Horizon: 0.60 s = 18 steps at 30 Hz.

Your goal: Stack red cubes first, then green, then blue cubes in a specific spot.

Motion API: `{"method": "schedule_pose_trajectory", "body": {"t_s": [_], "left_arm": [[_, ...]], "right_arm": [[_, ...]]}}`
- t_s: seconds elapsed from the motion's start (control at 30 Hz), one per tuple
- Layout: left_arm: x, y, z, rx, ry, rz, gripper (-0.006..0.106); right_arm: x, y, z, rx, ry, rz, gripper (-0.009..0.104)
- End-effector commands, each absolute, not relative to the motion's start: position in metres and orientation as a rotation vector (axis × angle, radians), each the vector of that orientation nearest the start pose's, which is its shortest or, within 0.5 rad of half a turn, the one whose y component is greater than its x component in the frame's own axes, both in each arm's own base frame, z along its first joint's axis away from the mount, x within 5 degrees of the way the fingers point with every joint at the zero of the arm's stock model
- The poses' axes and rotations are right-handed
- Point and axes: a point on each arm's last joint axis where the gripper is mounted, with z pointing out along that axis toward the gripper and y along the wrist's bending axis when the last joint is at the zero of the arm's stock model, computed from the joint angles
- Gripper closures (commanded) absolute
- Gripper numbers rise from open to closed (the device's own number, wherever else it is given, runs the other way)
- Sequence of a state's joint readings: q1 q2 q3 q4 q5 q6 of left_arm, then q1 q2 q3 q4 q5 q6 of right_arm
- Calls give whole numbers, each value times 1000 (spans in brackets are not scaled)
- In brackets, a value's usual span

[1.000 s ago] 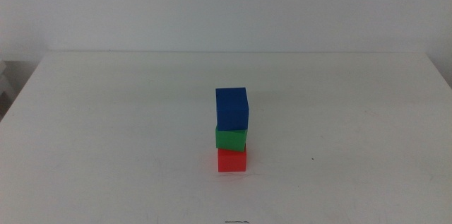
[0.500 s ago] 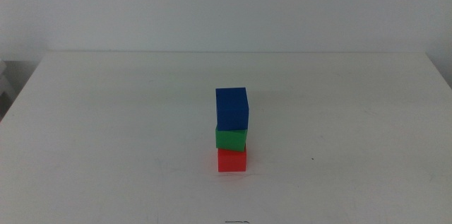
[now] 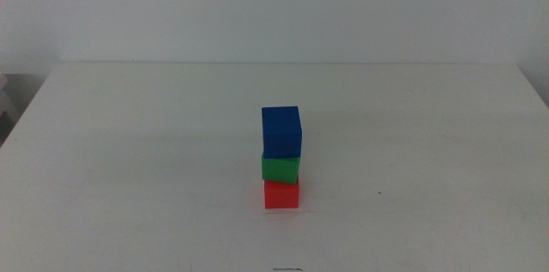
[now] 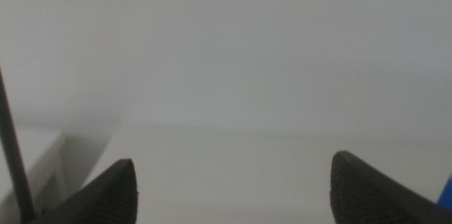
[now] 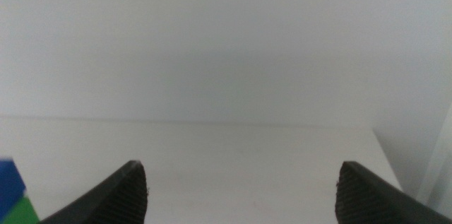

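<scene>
A three-cube tower stands on the white table point(image 3: 129, 152), a little right of centre. The red cube point(image 3: 281, 195) is at the bottom, the green cube point(image 3: 280, 168) sits on it, and the blue cube point(image 3: 281, 132) tops the stack, slightly overhanging. Neither arm shows in the middle view. My left gripper point(image 4: 233, 181) is open over bare table, with a sliver of the blue cube point(image 4: 447, 194) at the picture's edge. My right gripper point(image 5: 241, 185) is open too, with the blue cube point(image 5: 10, 185) and green cube point(image 5: 22, 212) at its picture's edge.
A plain white wall rises behind the table's far edge point(image 3: 283, 64). A small dark speck point(image 3: 379, 192) lies on the tabletop right of the tower. A thin dark cable point(image 4: 14, 153) crosses the left wrist view.
</scene>
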State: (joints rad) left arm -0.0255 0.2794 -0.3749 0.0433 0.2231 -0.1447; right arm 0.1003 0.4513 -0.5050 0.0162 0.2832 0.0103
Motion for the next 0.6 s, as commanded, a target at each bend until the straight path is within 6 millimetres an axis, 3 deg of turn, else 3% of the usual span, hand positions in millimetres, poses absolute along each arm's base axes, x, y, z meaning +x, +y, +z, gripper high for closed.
{"method": "schedule_pose_trajectory", "body": {"t_s": [0.0, 0.17, 0.3, 0.57], "left_arm": [[68, -1, 294, -76, 1534, -113, 7], [60, -1, 245, -78, 1578, -111, 7], [56, -1, 219, -73, 1592, -104, 7], [55, -1, 193, -73, 1618, -101, 7]], "right_arm": [[89, 9, 312, -69, 1625, 82, 27], [73, 7, 260, -71, 1671, 80, 27], [62, 6, 234, -71, 1650, 80, 27], [55, 5, 200, -86, 1659, 59, 27]]}}
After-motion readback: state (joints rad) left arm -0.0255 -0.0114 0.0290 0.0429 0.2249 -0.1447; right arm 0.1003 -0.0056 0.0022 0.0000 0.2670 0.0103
